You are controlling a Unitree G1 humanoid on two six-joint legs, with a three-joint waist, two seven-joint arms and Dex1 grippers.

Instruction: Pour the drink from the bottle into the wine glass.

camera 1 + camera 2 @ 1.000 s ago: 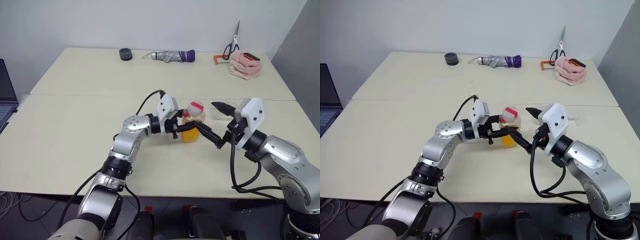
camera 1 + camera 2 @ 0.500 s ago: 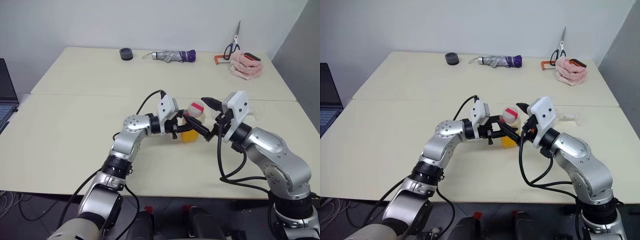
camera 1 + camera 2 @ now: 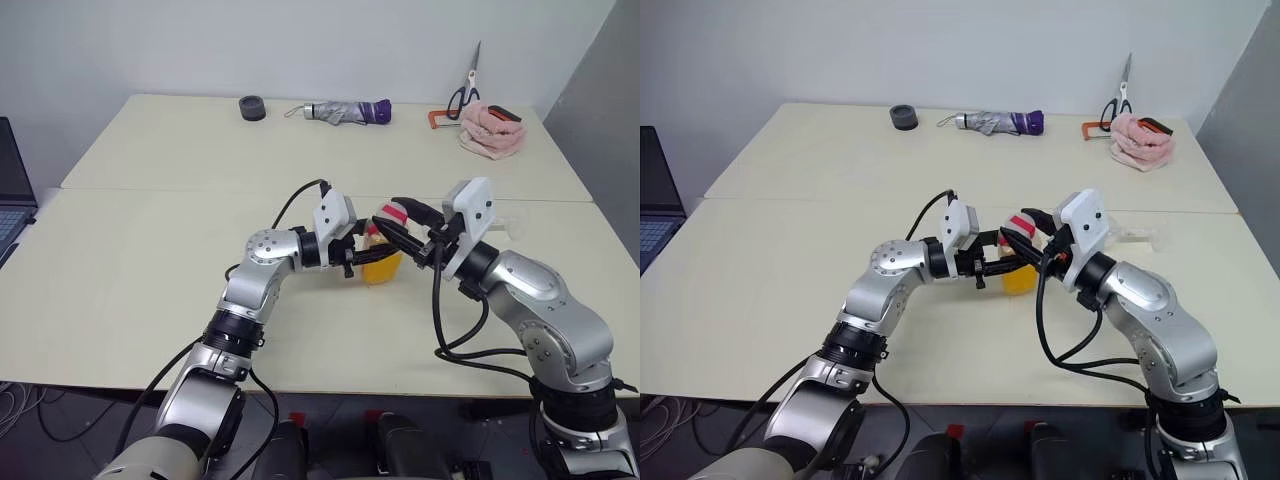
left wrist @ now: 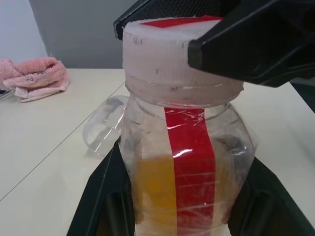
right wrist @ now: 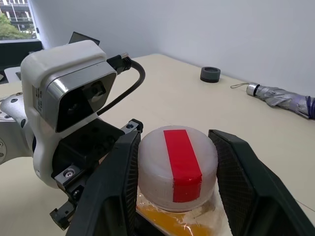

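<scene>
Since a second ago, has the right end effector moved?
Yes. The right end effector has come left, away from the pink cloth, and now straddles the bottle's cap.

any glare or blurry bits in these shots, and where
Left wrist view: a bright glint on the bottle's red label, and the towel behind looks soft. Right wrist view: the cap is sharp, while the window corner is washed out bright. Left eye view: even light, with only faint shadows on the table.
</scene>
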